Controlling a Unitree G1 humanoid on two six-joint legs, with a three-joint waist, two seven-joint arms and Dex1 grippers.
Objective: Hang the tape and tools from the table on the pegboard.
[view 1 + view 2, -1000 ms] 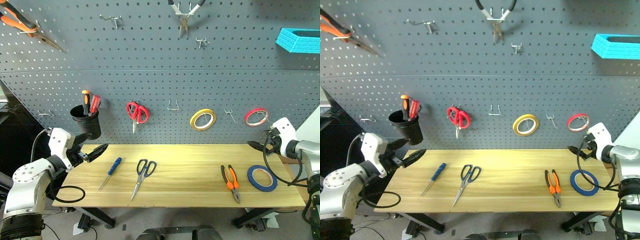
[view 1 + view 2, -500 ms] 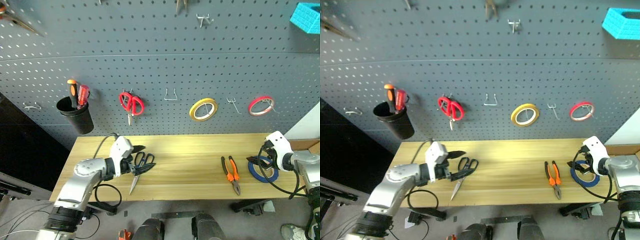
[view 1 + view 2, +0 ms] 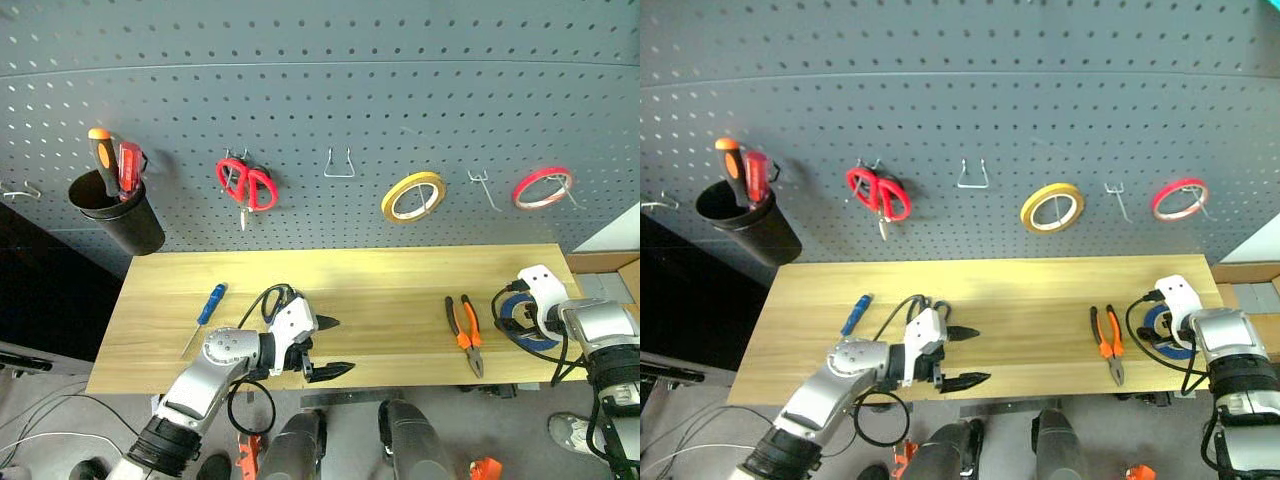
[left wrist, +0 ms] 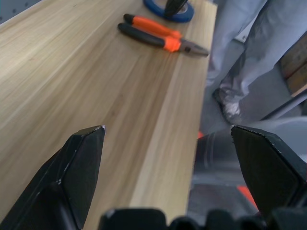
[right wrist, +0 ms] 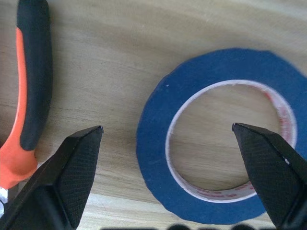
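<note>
The blue tape (image 5: pixel 153 143) lies flat near the right end of the table (image 3: pixel 400 290). My right gripper (image 5: pixel 167 127) hangs just above it, open, pointing down, with one finger over the ring's hole. The orange-and-black pliers (image 3: pixel 462 335) lie just left of the tape. At the left, the blue screwdriver (image 3: pixel 205 310) rests on the wood. My left gripper (image 3: pixel 338 346) is open and empty at the table's front edge, pointing right along it towards the pliers (image 4: pixel 163 38). The scissors are hidden. The pegboard (image 3: pixel 300 90) rises behind the table.
On the pegboard hang red scissors (image 3: pixel 245 185), a yellow roll (image 3: pixel 412 195), a red roll (image 3: pixel 543 187) and a black cup (image 3: pixel 115 210) with tools. Bare wire hooks (image 3: pixel 338 165) sit between them. A person's grey-trousered legs (image 4: pixel 249 48) stand off the table's right end.
The camera has tilted down. My left arm swung right across the table to its front edge, passing over the scissors' spot. My right gripper sank and tipped down over the blue tape.
</note>
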